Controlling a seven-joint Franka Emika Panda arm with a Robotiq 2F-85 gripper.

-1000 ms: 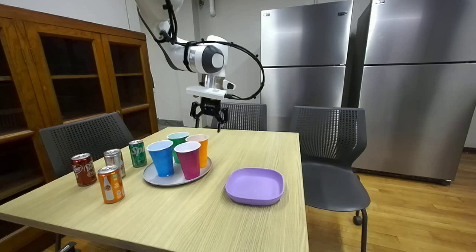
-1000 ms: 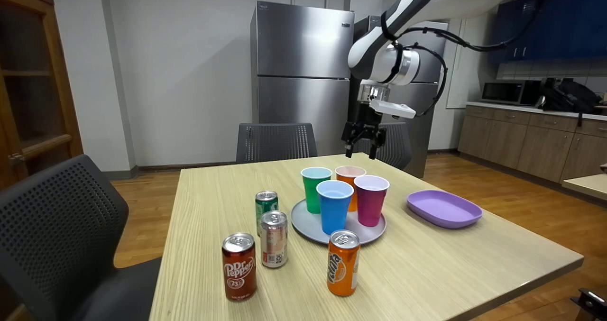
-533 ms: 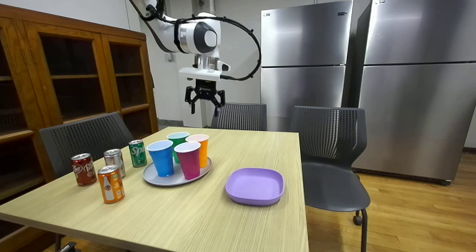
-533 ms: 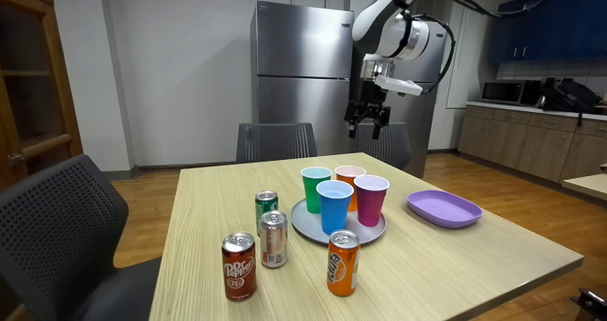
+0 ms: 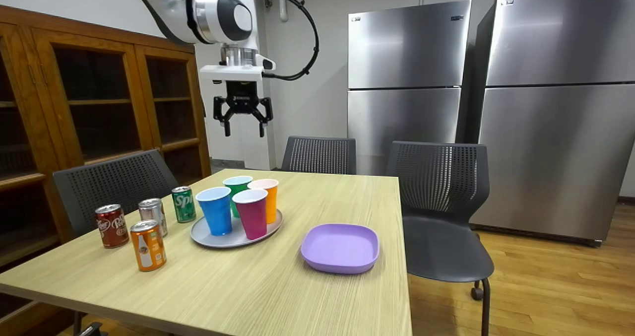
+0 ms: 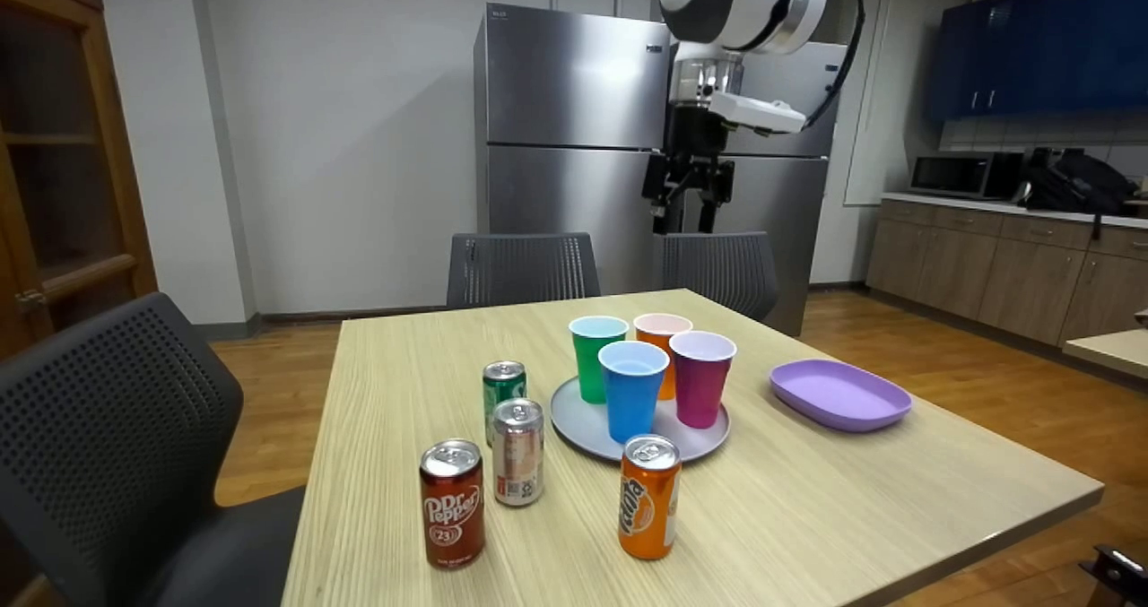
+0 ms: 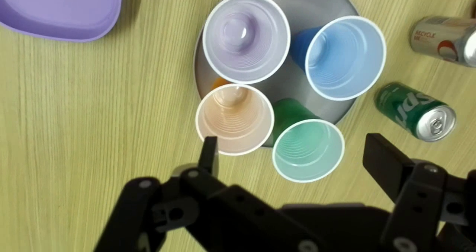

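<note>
My gripper [image 5: 244,130] is open and empty, hanging above the table and the cups in both exterior views [image 6: 683,223]. In the wrist view its fingertips [image 7: 292,144] spread wide, with the green cup [image 7: 308,151] showing between them, well below. The orange cup [image 7: 234,120] shows partly behind one finger. A blue cup [image 7: 346,58] and a magenta cup [image 7: 246,38] stand beside them. All stand upright on a round grey plate [image 6: 574,423]. Nearby are a green Sprite can [image 5: 183,204], a silver can [image 6: 518,453], a Dr Pepper can [image 6: 452,504] and an orange Fanta can [image 6: 649,498].
A purple square plate [image 5: 340,249] lies on the wooden table [image 5: 278,296] near one edge. Dark chairs [image 5: 439,212] stand around the table. A wooden glass-door cabinet [image 5: 94,98] and steel refrigerators [image 5: 404,78] stand behind. A kitchen counter [image 6: 987,248] is farther off.
My gripper has risen. In an exterior view it has also moved left toward the space above the cups. It stays open, and the cups, cans and plates have not moved.
</note>
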